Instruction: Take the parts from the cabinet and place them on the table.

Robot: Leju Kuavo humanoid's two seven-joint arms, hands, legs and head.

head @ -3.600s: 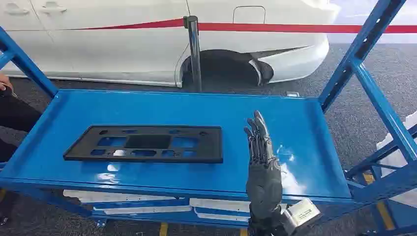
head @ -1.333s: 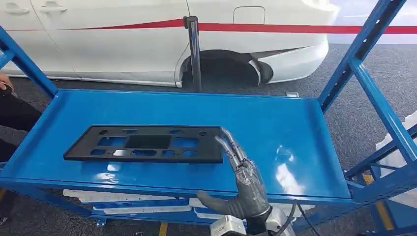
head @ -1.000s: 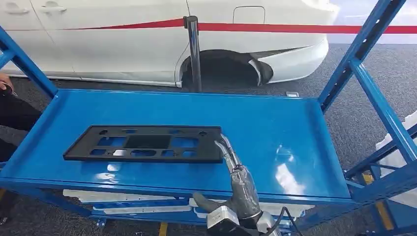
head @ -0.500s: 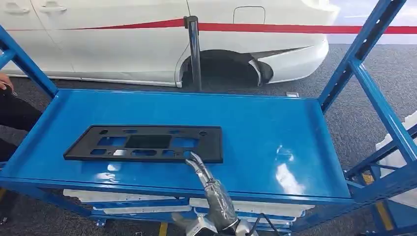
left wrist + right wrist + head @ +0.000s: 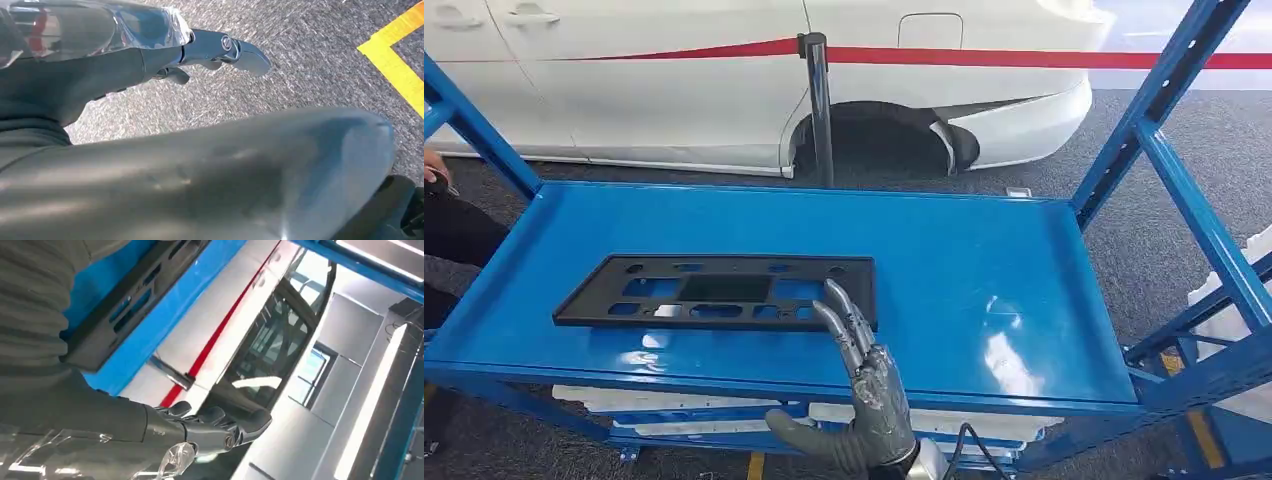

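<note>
Moved again since half a second ago, the right robot hand (image 5: 864,385) now has its straight, spread fingertips over the near right corner of the black plastic panel (image 5: 719,291), holding nothing. That panel lies flat on the blue shelf (image 5: 984,250), toward its left. The left robot hand (image 5: 150,60) hangs above grey floor, fingers extended, empty.

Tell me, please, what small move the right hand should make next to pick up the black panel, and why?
Probably bring the hand, still open, closer to the black panel: the right hand is open, its fingertips over the panel's near right corner and its thumb below the blue shelf's front edge, gripping nothing yet.
</note>
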